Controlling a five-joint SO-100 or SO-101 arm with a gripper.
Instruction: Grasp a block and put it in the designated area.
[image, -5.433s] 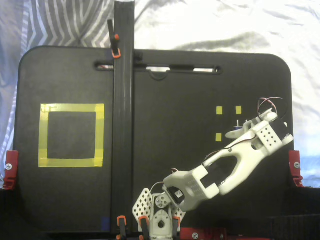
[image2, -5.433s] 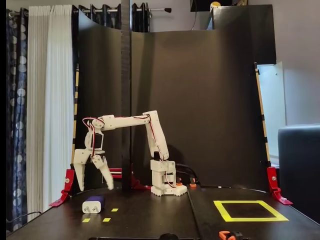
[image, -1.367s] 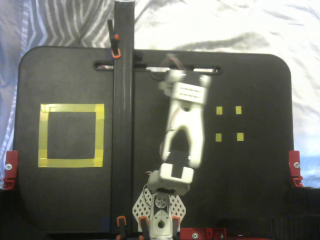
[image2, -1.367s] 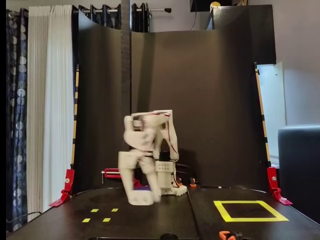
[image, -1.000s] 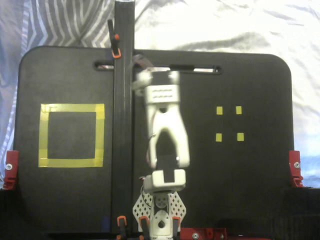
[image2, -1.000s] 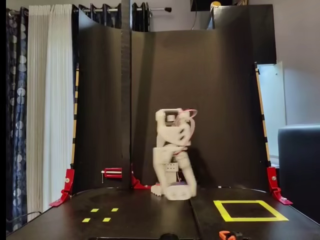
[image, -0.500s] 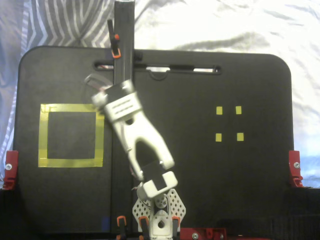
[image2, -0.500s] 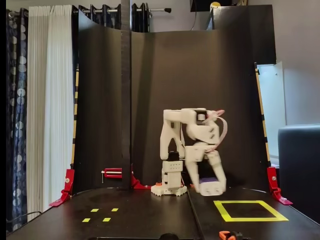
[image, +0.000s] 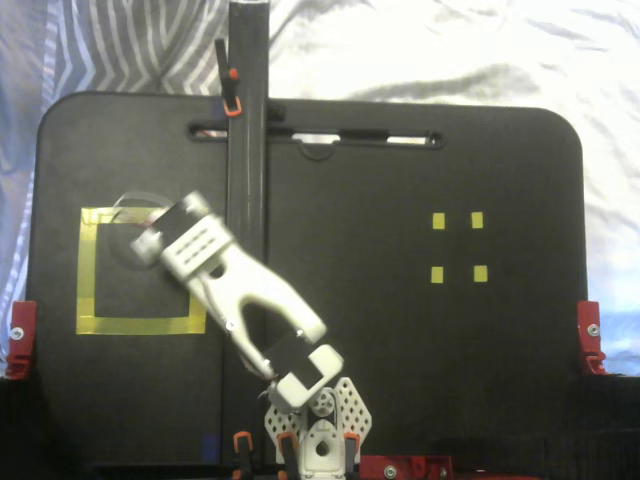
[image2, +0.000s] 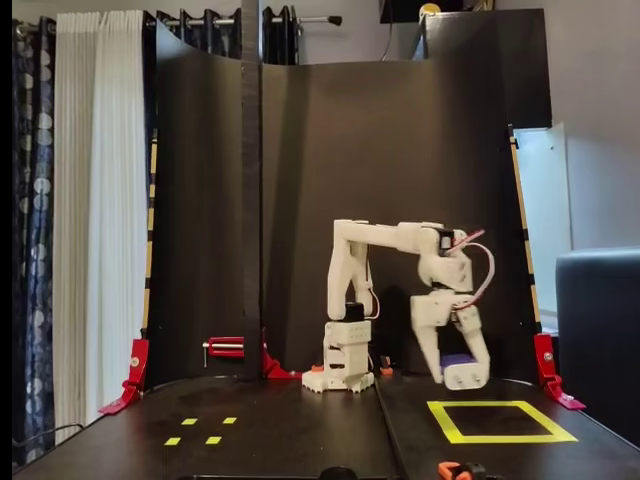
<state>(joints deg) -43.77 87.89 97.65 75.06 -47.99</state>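
white plastic gripper (image2: 455, 372) clamped on dark blue rounded block (image2: 457, 359) | held above matte black surface (image2: 300, 430) | over yellow-tape square designated area (image2: 500, 421) | arm extended

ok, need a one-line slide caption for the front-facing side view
White arm carries the blue block in its jaws, held in the air just behind the yellow tape square.

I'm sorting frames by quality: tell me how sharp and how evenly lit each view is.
In the fixed view from above, everything is soft and grainy; the gripper smears slightly over the yellow square, and the block is hidden. In the fixed view from the front, the picture is sharper but dim; the block is a white face with a dark purple top, and the curtain is brightest.
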